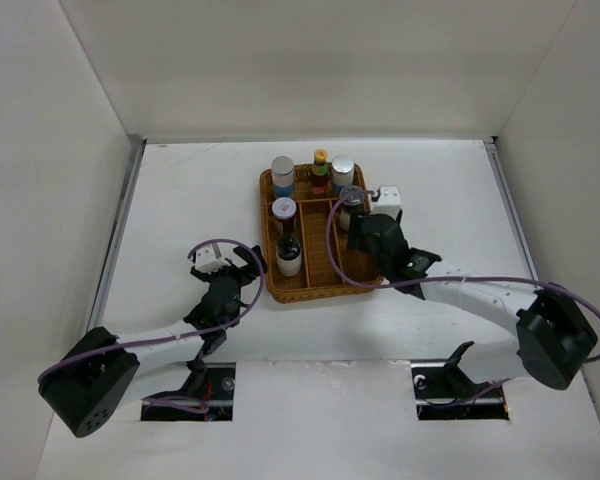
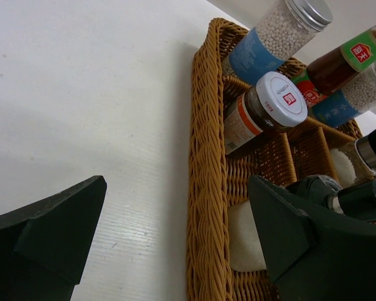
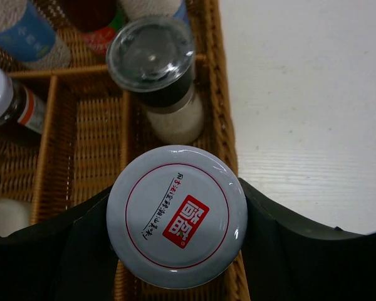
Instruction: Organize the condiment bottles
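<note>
My right fingers [image 3: 294,251] are closed on a white-lidded jar [image 3: 177,216], one finger on each side of it. It is at the near end of the right-hand compartment of the wicker tray [image 2: 203,157]. I cannot tell whether its base rests on the weave or hangs just above it. My left fingers [image 2: 56,226] stand wide apart and hold nothing, over the bare tabletop [image 2: 81,94] just beside the tray's left rim.

I judge this jar stiff, smooth-walled and probably glass, so weighty for its size, slippery, and breakable if dropped. The broad lid overhangs the body, so a hold just beneath it should stop the jar sliding down. The taller bottles look top-heavy, and I would take those low, on the label band.

I count seven:
- two silver-lidded shakers [image 1: 283,170] in the far row
- one yellow-capped sauce bottle [image 1: 320,168] between them
- one clear-topped grinder [image 3: 153,59] just beyond my jar
- a second white-lidded jar [image 2: 279,97] in the left compartment
- one black-capped jar [image 1: 288,245] nearer, its pose unclear
</note>
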You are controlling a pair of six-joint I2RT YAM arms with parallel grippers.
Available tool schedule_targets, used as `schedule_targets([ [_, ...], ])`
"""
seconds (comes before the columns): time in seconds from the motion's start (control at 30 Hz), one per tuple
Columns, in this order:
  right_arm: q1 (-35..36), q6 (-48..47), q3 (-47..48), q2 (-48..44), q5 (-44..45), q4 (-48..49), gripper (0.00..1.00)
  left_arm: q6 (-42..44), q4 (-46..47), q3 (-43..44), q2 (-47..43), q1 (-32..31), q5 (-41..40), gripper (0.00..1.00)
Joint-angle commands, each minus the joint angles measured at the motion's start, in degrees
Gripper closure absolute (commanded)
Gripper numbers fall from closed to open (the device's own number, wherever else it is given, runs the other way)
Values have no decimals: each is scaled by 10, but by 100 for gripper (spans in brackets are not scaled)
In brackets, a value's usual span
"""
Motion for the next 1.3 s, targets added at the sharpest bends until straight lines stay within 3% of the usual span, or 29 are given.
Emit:
schedule_targets([
  [0.0,15,19,40,26,-1,66,49,-8,23,16,-3,6,7,0],
  [0.3,30,58,12,70,4,67,46,-8,23,14,-5,9,11,0],
  [0.67,30,91,-5,112,11,61,36,-8,18,16,-17,11,17,0],
  [0.73,30,96,-3,112,14,55,30,-8,18,15,-17,11,20,0],
  [0.97,30,80,16,33,36,36,2,-5,18,16,-17,12,19,0],
  [1.13,25,60,3,-59,56,35,0,-3,11,21,-14,23,14,0],
  [1.27,-44,69,-45,-128,57,58,0,-8,-30,50,23,34,5,0],
])
